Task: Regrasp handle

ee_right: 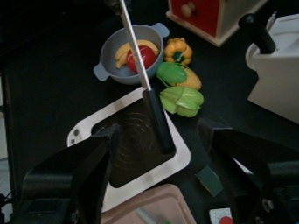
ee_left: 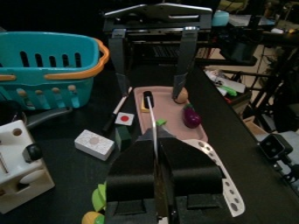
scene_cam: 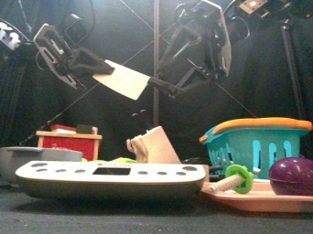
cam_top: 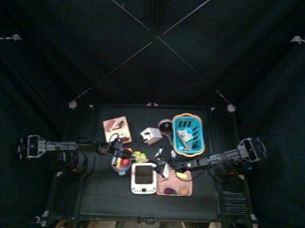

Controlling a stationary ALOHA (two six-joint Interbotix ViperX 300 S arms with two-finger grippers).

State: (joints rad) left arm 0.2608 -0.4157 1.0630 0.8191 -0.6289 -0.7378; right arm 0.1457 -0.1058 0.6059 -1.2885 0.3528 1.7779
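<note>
Toy cleaver with cream blade and black handle point(scene_cam: 124, 80) is up in the air over the table middle, between both arms. Left gripper point(ee_left: 156, 153) is pinching the blade, jaws pressed flat on either side of it, with the handle pointing away toward the other arm. Right gripper point(ee_right: 160, 138) is spread wide. The black handle point(ee_right: 158, 122) lies in the gap between its jaws, and neither jaw is on it as far as I can see. So my read is the regrasp isn't made yet and only the left arm is carrying the cleaver.

Risks from here:
- The handle runs a bit slanted across the right gap. If I close like this, one jaw may hit first and twist the cleaver in the left pinch, or push it out.
- The blade is thin and smooth. If left lets go before right is really clamped, it drops.
- Straight below in the right wrist view are the white toy stove with a dark square hotplate, the grey bowl of toy food point(ee_right: 131, 54) and the green toy star fruit. A drop lands there and scatters them, or skids off toward the pink tray point(ee_left: 205, 149).
- Right might close too near the blade end and catch the blade base instead of the handle, which gives a bad hold.
- The two grippers are near each other, so they may bump if either one advances.

The teal plastic basket with orange rim point(scene_cam: 254, 146) is off to the side, so it's no issue.
</note>
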